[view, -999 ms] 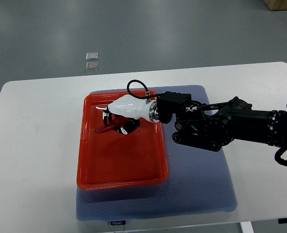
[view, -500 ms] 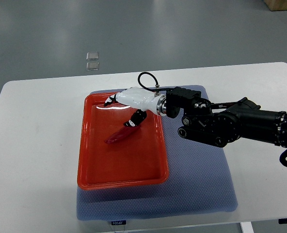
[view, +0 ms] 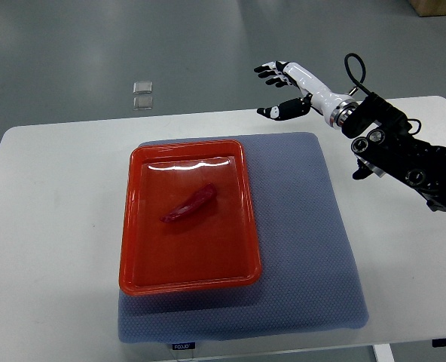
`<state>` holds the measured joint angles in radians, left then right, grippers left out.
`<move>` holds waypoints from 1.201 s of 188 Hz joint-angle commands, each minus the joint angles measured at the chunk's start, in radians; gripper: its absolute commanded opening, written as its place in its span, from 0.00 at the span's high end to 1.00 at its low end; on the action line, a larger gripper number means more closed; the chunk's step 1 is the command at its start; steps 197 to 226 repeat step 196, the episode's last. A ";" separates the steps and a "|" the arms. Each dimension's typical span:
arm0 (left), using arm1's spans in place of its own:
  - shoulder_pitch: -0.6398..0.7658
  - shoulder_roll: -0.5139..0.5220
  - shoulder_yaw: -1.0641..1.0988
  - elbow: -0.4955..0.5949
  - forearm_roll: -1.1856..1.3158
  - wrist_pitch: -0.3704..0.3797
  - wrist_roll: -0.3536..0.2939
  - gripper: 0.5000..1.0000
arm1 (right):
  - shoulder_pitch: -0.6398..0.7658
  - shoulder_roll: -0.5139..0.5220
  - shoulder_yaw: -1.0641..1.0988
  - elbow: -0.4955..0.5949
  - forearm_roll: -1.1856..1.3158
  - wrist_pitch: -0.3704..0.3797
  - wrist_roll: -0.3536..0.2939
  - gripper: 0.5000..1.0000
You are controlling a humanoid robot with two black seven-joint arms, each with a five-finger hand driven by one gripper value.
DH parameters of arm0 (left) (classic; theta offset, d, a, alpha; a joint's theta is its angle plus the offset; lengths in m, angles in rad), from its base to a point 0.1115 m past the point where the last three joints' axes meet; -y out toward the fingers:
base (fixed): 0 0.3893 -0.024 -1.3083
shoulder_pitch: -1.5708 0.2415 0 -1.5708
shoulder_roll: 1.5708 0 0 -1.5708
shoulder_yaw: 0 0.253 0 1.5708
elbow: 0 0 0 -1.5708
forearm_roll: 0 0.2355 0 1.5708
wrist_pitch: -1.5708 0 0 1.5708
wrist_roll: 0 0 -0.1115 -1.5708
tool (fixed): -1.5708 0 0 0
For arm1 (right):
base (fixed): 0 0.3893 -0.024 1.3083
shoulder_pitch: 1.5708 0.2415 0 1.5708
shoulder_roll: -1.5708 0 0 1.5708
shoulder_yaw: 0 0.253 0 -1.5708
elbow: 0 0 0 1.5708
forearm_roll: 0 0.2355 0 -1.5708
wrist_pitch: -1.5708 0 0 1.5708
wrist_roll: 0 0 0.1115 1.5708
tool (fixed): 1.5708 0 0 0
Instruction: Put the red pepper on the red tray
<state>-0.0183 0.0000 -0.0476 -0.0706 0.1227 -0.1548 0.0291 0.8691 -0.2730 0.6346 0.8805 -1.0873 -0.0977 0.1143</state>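
A long red pepper (view: pixel 188 205) lies slantwise in the upper middle of the red tray (view: pixel 140 256), with nothing touching it. My right hand (view: pixel 283 90) is raised far off to the upper right, beyond the table's back edge. Its white fingers (view: pixel 272 70) are spread and hold nothing. The black right arm (view: pixel 404 151) runs in from the right edge. My left arm does not show.
The tray sits on a blue-grey mat (view: pixel 306 256) on a white table (view: pixel 50 249). Two small pale squares (view: pixel 143 94) lie on the grey floor behind the table. A brown box corner (view: pixel 438 6) shows at the top right.
My right hand let go of the pepper on the tray, then rose and swung away to the upper right. The pepper stays where it was released.
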 commanded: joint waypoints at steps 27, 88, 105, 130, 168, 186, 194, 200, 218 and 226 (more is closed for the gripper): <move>0.000 0.000 0.000 0.000 0.000 0.000 0.000 0.00 | -0.136 0.031 0.361 0.000 0.001 0.118 -0.059 0.38; 0.000 0.000 0.000 0.000 0.000 0.000 0.000 0.00 | -0.280 0.213 0.787 0.002 0.003 0.251 -0.137 0.30; 0.000 0.000 0.000 0.000 0.000 0.000 0.000 0.00 | -0.303 0.259 0.850 0.002 0.003 0.245 -0.137 0.28; 0.000 0.000 0.000 0.000 0.000 0.000 0.000 0.00 | -0.320 0.273 0.870 0.002 0.021 0.210 -0.122 0.19; 0.000 0.000 0.000 0.000 0.000 0.000 0.000 0.00 | -0.329 0.273 0.863 0.000 0.148 0.159 -0.122 0.17; 0.000 0.000 0.000 0.000 0.000 0.000 0.000 0.00 | -0.329 0.273 0.858 0.002 0.178 0.161 -0.122 0.17; 0.000 0.000 0.000 0.000 0.000 0.000 0.000 0.00 | -0.329 0.273 0.858 0.002 0.178 0.161 -0.119 0.17; 0.000 0.000 0.000 0.000 0.000 0.000 0.000 0.00 | -0.329 0.273 0.858 0.002 0.178 0.161 -0.117 0.17; 0.000 0.000 0.000 0.000 0.000 0.000 0.000 0.00 | -0.329 0.273 0.858 0.002 0.178 0.161 -0.117 0.17; 0.000 0.000 0.000 0.000 0.000 0.000 0.000 0.00 | -0.329 0.273 0.858 0.002 0.178 0.161 -0.117 0.17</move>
